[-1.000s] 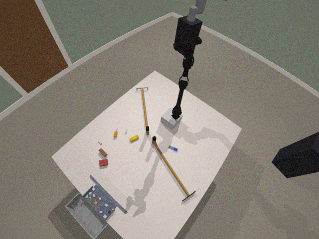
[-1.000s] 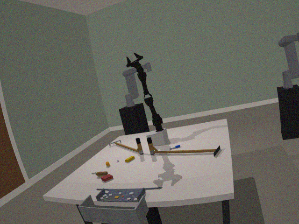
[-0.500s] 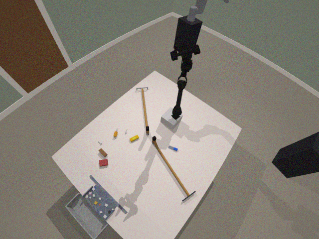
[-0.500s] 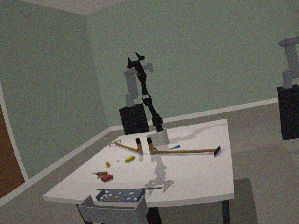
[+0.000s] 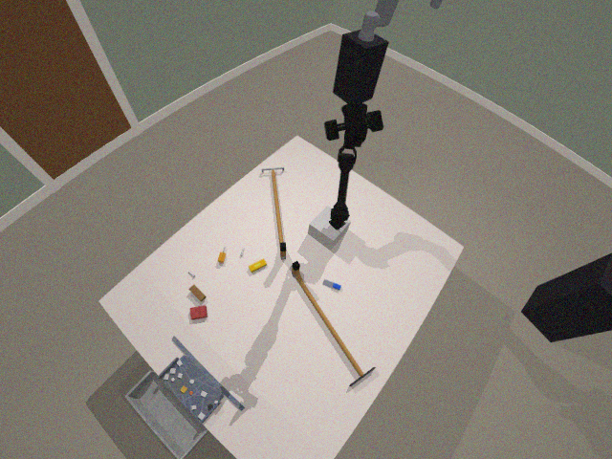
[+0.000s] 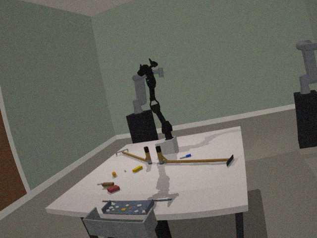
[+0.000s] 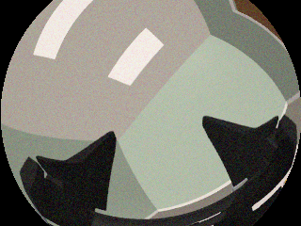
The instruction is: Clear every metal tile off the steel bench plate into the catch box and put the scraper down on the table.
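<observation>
A red block (image 6: pixel 113 189) lies near a brown block (image 6: pixel 108 184).

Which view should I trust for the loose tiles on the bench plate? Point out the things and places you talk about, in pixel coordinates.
The top view: it looks down on the tiles (image 5: pixel 203 393) (image 6: pixel 138 205), spread apart across the bench plate (image 5: pixel 197 375) (image 6: pixel 134 210). The exterior view shows them too, but foreshortened; the wrist view shows none.
</observation>
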Robot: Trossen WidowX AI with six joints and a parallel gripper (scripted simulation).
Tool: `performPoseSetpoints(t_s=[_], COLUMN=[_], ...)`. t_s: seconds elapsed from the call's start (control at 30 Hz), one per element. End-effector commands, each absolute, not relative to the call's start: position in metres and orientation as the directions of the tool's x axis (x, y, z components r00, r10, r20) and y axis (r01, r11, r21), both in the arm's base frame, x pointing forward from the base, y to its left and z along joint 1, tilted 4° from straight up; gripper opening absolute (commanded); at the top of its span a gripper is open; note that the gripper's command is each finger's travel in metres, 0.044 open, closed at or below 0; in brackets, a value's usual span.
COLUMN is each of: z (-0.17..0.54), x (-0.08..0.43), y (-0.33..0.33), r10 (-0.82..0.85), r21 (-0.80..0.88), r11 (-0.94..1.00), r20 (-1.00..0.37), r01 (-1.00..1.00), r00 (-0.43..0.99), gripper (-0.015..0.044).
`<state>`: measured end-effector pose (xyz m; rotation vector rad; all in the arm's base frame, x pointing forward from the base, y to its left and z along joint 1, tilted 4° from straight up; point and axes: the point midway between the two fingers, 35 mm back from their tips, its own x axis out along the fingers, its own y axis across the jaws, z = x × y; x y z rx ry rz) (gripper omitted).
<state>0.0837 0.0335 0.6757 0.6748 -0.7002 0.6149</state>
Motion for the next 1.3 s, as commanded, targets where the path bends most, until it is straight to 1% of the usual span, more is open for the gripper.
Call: performPoseSetpoints(t_s=[0.0,0.3,0.63,1.27], z=[0.654,0.611,0.556,0.438], x=[0.101,0.124,0.141,0.145], y=[0.058,0.097,0.138,0.195], r10=[0.359,0.49,0.615,0.763], r21=[0.324,0.284,0.225,0.093], r11=[0.645,0.667,0.678,0.646], r20=[0.672,0.529,0.348,-0.037], r01=[-0.692,-0.689,-0.7,-0.758], r00=[0.648,0.693,0.708,0.646], gripper=[0.044,0.044,0.044,0.044])
